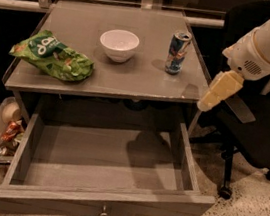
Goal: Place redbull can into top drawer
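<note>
The gripper [207, 102] hangs just off the worktop's [143, 83] right edge, apart from the upright redbull can [177, 52], holding nothing. Whether it is clenched or released, I cannot tell. The top drawer [100, 168] stands open.

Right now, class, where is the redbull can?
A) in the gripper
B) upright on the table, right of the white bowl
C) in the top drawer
B: the redbull can stands on the table beside the white bowl, while the gripper hangs off the table's right edge, apart from it.
</note>
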{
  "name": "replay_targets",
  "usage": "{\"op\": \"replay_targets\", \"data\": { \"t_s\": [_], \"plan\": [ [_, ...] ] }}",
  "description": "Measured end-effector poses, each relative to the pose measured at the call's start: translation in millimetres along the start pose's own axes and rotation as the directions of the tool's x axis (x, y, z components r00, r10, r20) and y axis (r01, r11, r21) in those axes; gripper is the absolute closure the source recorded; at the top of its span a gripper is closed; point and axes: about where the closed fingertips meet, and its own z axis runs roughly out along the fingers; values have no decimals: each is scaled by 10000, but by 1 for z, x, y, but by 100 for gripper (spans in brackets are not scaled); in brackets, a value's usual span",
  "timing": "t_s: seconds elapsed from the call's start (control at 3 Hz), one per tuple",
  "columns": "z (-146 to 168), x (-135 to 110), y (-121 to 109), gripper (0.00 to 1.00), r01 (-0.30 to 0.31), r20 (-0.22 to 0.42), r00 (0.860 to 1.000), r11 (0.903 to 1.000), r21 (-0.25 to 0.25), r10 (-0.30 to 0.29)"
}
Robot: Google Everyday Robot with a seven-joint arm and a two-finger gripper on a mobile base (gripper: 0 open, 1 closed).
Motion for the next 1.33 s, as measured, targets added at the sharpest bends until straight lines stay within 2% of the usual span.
{"op": "replay_targets", "data": {
  "t_s": [0.33,0.67,1.0,1.33],
  "plan": [
    [31,-16,-32,0,-874,1120,9900,9962,54,862],
    [62,-31,-64,0,-1551,1935,9690,9879,-81,1537],
    [88,-50,-87,0,-1895,2480,9497,9814,-310,1912],
    [92,-52,-92,0,-1943,2573,9461,9803,-343,1965]
  ]
}}
